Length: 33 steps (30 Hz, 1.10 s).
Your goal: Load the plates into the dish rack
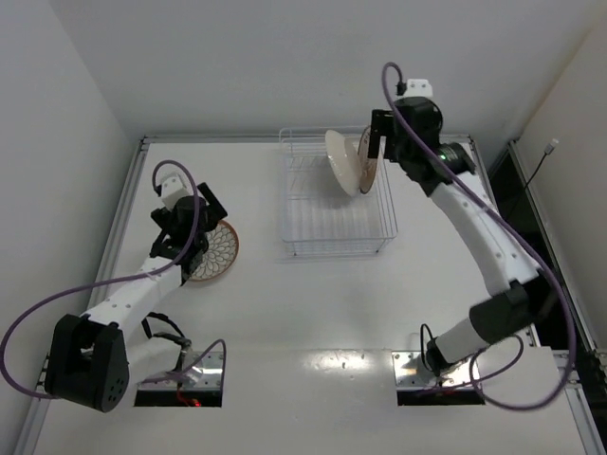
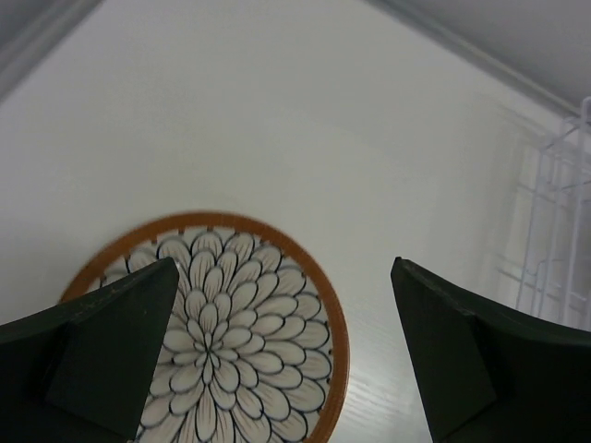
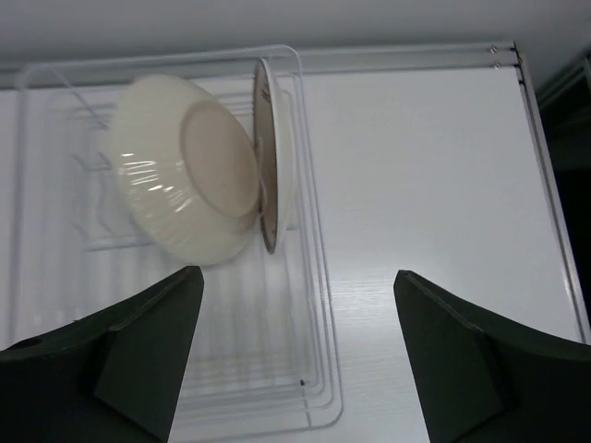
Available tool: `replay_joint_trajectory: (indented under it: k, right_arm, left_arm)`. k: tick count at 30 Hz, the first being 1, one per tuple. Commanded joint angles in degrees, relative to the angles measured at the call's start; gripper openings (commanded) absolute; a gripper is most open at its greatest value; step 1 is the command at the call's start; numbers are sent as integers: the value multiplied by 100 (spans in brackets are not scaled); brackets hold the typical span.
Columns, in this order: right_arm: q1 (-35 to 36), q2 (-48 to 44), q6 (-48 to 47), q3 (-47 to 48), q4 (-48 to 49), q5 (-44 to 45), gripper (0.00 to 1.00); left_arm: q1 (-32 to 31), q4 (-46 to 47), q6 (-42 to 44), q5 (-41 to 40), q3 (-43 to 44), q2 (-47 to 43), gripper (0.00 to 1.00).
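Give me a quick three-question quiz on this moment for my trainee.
1. True or false: the left gripper is shut on the patterned plate.
2. How many plates stand on edge in the dish rack?
3. The patterned plate lies: A) in the rack; B) flat on the table, left of the rack; C) stacked on another plate.
Key: 1 false, it is open; 2 two; 3 B.

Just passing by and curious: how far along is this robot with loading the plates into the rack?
About two thirds. Done: a cream-backed plate and a brown-rimmed plate stand on edge in the dish rack, and the right gripper near them is open and empty. In hand: the left gripper is open above the patterned plate, which lies flat, not yet gripped. Left: lift it and slot it in.
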Motion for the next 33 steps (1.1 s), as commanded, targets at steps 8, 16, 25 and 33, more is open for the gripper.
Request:
replay_joint_trajectory:
  k: [8, 16, 25, 33]
  right_arm:
    - [6, -2761, 205, -2366, 59, -1577, 95]
    - [-55, -2350, 152, -2439, -118, -1594, 96]
    - [6, -2242, 205, -2553, 85, -2103, 96]
    - [-47, -2542, 257, -2949, 130, -2218, 96]
  left_arm:
    - [-1018, -1090, -307, -179, 762, 840, 100]
    - [-1344, -2400, 176, -1077, 1741, 1526, 100]
    - [-1125, -2506, 487, -268, 1759, 2027, 100]
    - [-1125, -2559, 599, 267, 1759, 2642, 100]
